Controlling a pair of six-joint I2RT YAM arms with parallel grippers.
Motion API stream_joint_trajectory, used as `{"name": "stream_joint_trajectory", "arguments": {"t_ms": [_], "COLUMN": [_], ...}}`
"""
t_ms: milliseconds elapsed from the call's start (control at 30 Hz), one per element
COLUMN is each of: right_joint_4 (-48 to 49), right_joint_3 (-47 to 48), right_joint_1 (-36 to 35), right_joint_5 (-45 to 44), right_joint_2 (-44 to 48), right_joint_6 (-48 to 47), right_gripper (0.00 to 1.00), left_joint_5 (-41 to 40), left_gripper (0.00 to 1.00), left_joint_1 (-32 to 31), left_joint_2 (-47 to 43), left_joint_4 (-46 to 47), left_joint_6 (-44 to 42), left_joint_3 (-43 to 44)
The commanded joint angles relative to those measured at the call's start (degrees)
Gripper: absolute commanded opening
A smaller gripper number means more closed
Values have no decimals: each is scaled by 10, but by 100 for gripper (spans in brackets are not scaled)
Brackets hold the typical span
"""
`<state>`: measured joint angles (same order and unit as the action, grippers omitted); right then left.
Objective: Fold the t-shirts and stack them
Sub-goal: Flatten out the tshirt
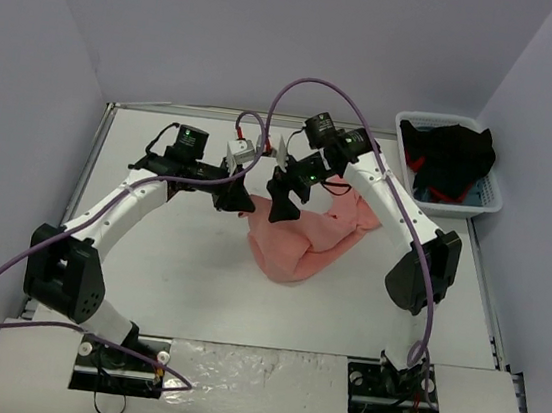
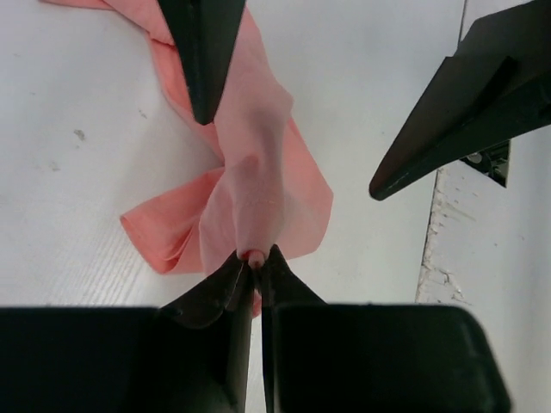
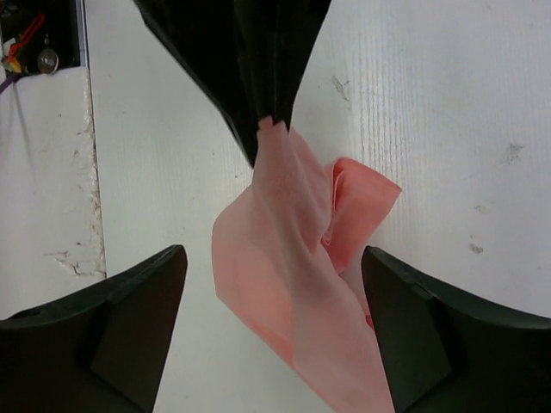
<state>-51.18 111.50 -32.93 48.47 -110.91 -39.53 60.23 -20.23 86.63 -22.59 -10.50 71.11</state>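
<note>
A salmon-pink t-shirt lies crumpled in the middle of the white table. My left gripper is shut on a bunched edge of it and holds that part lifted, as the left wrist view shows. The cloth hangs twisted from there down to the table. My right gripper is open and faces the left one closely. In the right wrist view its fingers stand wide on either side of the hanging cloth without touching it.
A white plastic basket with dark clothes stands at the back right, on the table. A purple cable arcs over the grippers. The table's back edge runs just behind them.
</note>
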Motion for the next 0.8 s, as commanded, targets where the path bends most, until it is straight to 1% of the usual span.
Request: {"name": "stream_joint_trajectory", "arguments": {"t_ms": [0, 33, 67, 133, 167, 233, 267, 367, 400, 500, 533, 600, 633, 767], "right_joint_4": [-23, -17, 10, 50, 91, 119, 135, 154, 163, 174, 174, 175, 175, 177], "right_joint_3": [-27, -34, -49, -68, -90, -107, -116, -120, -117, -100, -79, -40, -24, 52], "right_joint_1": [19, 36, 67, 88, 95, 105, 113, 130, 139, 152, 160, 168, 172, 180], "right_joint_5": [-21, -25, -40, -94, -181, -264, -323, -353, -377, -399, -404, -416, -423, -469], "right_joint_2": [62, 72, 91, 107, 117, 116, 107, 77, 68, 17, -15, -47, -81, -157], "right_joint_6": [-27, -26, -8, 22, 51, 71, 85, 104, 129, 146, 153, 164, 169, 189], "right_gripper": [79, 80, 82, 82, 82, 82, 82, 81, 81, 80, 80, 79, 79, 79], "left_joint_5": [-38, -41, -54, -61, -66, -83, -93, -149, -172, -196, -199, -195, -186, -165], "left_gripper": [2, 3, 3, 2, 2, 2, 2, 2, 3, 2, 2, 2, 2, 2], "left_joint_1": [3, 5, 7, 9, 10, 13, 13, 15, 19, 29, 40, 56, 74, 108], "left_joint_2": [-30, -31, -37, -43, -53, -68, -84, -114, -119, -138, -143, -147, -150, -174], "left_joint_4": [-83, -105, -138, -162, -170, -185, -194, -204, -213, -242, -251, -274, -281, -305], "left_joint_6": [-88, -106, -134, -155, -173, -185, -200, -213, -217, -236, -244, -249, -252, -270], "left_joint_3": [68, 85, 91, 98, 97, 90, 88, 79, 79, 84, 87, 95, 95, 84]}}
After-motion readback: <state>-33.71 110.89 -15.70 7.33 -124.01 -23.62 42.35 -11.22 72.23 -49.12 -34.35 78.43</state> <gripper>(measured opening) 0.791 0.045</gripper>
